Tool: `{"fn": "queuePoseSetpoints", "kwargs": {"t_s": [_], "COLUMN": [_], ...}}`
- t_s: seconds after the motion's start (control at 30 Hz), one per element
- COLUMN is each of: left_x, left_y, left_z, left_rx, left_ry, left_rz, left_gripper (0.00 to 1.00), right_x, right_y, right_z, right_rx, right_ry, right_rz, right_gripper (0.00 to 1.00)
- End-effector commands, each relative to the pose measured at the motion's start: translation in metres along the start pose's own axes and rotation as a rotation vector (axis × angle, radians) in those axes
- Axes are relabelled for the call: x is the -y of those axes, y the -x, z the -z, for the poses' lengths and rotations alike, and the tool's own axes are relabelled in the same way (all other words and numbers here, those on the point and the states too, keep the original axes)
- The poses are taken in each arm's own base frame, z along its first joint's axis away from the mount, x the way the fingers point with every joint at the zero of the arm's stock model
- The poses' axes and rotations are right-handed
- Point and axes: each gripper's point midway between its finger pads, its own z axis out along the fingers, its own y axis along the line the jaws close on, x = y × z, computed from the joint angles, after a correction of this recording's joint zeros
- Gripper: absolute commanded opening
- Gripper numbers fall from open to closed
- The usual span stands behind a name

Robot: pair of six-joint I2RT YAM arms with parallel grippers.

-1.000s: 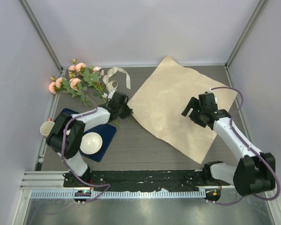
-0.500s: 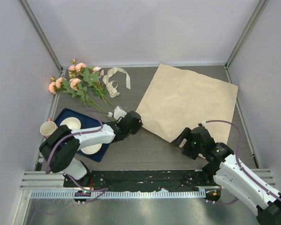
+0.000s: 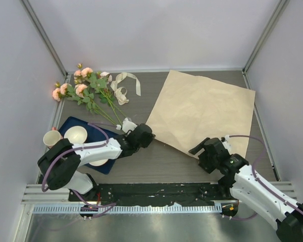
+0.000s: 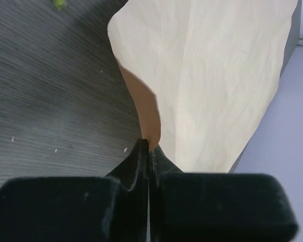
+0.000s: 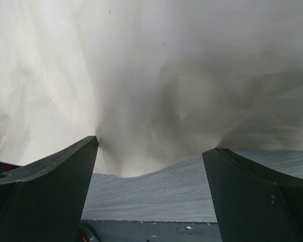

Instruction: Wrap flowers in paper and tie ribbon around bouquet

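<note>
Paper (image 3: 202,113) lies cream face up, centre-right. Left gripper (image 4: 147,147) pinches its left corner; right gripper (image 3: 201,149) is spread at the near edge. Step: positioning the sheet. Next, probably: release, fetch flowers (image 3: 86,86) lying far left.

1. The paper (image 3: 202,111) is plain cream-beige on top, orange underneath.
2. The flowers (image 3: 83,85), left of the paper, are pale pink with green leaves.
3. The ribbon (image 3: 122,85), left of the paper, is cream-white.
4. The tray (image 3: 112,161), left of the paper, is dark blue.
5. The table (image 3: 156,161) is dark grey wood grain.
</note>
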Motion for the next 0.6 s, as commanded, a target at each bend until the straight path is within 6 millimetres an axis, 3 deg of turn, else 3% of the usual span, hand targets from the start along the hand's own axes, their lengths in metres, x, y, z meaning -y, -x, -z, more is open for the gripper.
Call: {"fn": "queuePoseSetpoints", "kwargs": {"t_s": [0.0, 0.13, 0.3, 0.33, 0.4, 0.47, 0.57], "left_x": [0.006, 0.000, 0.001, -0.006, 0.008, 0.007, 0.020], "left_y": [-0.001, -0.013, -0.048, -0.056, -0.071, -0.084, -0.101], "left_z": [0.012, 0.020, 0.025, 0.018, 0.017, 0.012, 0.009], "left_rx": [0.028, 0.028, -0.020, -0.030, -0.066, -0.080, -0.100], "left_ry": [-0.052, -0.063, -0.072, -0.046, -0.075, -0.066, -0.085], "left_rz": [0.023, -0.002, -0.049, -0.068, -0.069, -0.101, -0.127], "left_gripper": [0.00, 0.00, 0.00, 0.00, 0.00, 0.00, 0.00], "right_x": [-0.017, -0.008, 0.000, 0.001, 0.006, 0.012, 0.023], "right_y": [0.032, 0.048, 0.072, 0.075, 0.083, 0.090, 0.104], "right_z": [0.000, -0.005, -0.001, 0.000, 0.002, 0.005, 0.008], "right_rx": [0.142, 0.141, 0.168, 0.171, 0.192, 0.218, 0.251], "right_ry": [0.001, -0.033, -0.059, -0.063, -0.085, -0.110, -0.163], "right_rz": [0.047, 0.008, 0.027, 0.027, 0.025, 0.034, 0.037], "right_gripper": [0.91, 0.92, 0.92, 0.92, 0.92, 0.92, 0.93]}}
